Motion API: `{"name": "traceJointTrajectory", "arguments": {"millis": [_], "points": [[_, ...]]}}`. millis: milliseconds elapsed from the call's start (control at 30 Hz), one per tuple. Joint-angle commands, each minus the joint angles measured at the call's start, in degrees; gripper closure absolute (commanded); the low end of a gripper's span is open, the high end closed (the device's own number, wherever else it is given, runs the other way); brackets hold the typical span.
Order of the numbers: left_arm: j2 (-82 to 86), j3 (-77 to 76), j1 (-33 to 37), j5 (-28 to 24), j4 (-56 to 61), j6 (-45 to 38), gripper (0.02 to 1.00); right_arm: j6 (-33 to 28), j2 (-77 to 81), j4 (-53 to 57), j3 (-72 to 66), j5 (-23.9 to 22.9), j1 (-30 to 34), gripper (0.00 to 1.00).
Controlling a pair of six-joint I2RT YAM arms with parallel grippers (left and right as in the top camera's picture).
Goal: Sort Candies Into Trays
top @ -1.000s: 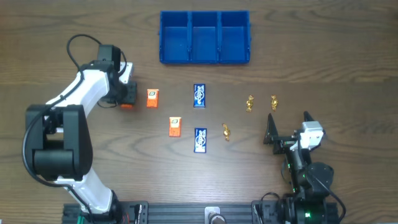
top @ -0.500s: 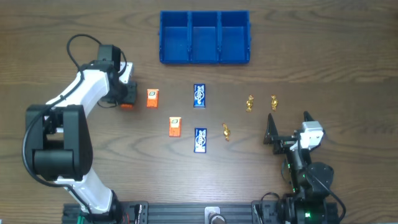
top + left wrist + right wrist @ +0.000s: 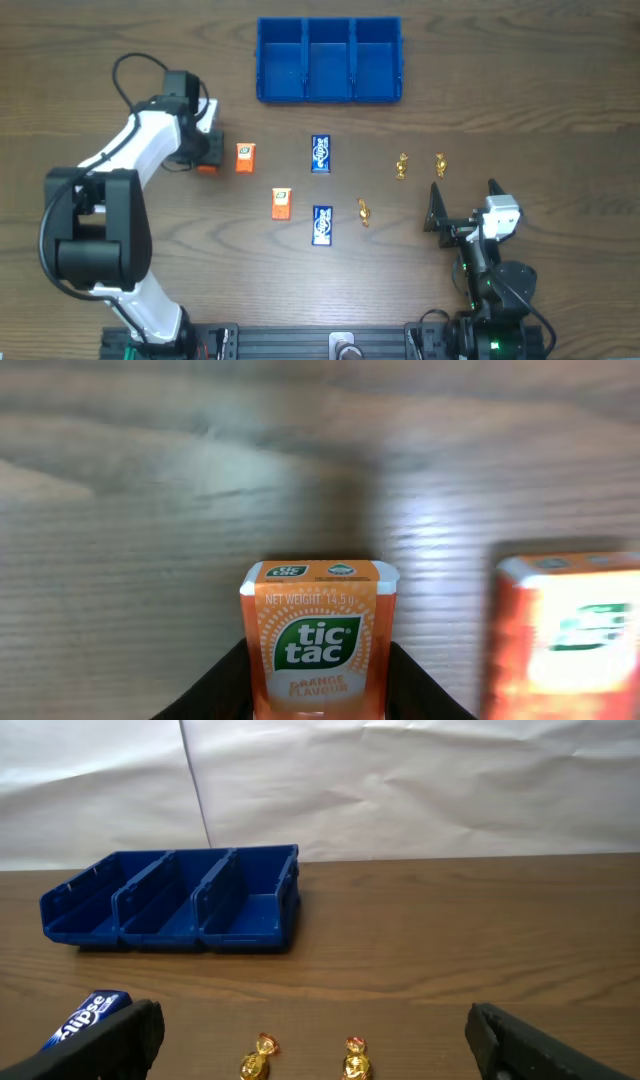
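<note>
Across the far side of the worktop (image 3: 560, 100), a blue tray (image 3: 330, 98) of three compartments set side by side, with bare blue floor showing in each. Out past the tray's left end and nearer the arm bases, left fingers (image 3: 215, 698) closed on an orange mint box (image 3: 320, 640), one finger against each flank, label turned to the wrist camera. Cannot tell whether that box rests on the wood or hangs just above it. Just beside it, on the side toward the tray's left end, a second orange box (image 3: 245, 157) lying flat. In front of the tray's left compartment and farther from it, a third orange box (image 3: 282, 203). In front of the middle compartment, a blue pack (image 3: 320, 154), and on the same line but farther from the tray, another blue pack (image 3: 321, 225). In front of the right compartment, well away from the tray, a gold sweet (image 3: 363, 211). Closer to the tray, level with its right end, a second gold sweet (image 3: 401, 166), and just past that end a third gold sweet (image 3: 440, 164). Beyond the tray's right end and well apart from it, toward the arm bases, right fingers (image 3: 436, 208) spread wide, gripping nothing.
</note>
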State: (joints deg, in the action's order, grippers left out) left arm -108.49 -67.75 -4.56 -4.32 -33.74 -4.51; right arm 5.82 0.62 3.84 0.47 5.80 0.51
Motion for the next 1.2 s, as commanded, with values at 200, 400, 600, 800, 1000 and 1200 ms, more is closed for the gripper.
{"name": "traceJointTrajectory", "arguments": {"millis": [200,400,600,800,1000,1200], "points": [[8.2,-25.5,-10.6,6.9,-6.0,5.8,0.974,0.1,-0.3,0.4,0.0,0.3,0.0,0.003],[4.9,-34.7,-13.4,8.0,-4.1,8.2,0.976,0.1,-0.3,0.4,0.0,0.3,0.0,0.003],[-8.5,-46.6,-14.7,7.9,-4.9,14.1,0.976,0.1,-0.3,0.4,0.0,0.3,0.0,0.003],[-23.6,-63.5,-15.8,6.1,-11.8,16.8,0.976,0.1,-0.3,0.4,0.0,0.3,0.0,0.003],[-26.4,-64.1,-15.7,5.8,-12.3,18.5,0.976,0.1,-0.3,0.4,0.0,0.3,0.0,0.003],[-26.4,-64.1,-15.7,7.8,-13.2,18.4,0.976,0.1,-0.3,0.4,0.0,0.3,0.0,0.003]]}}
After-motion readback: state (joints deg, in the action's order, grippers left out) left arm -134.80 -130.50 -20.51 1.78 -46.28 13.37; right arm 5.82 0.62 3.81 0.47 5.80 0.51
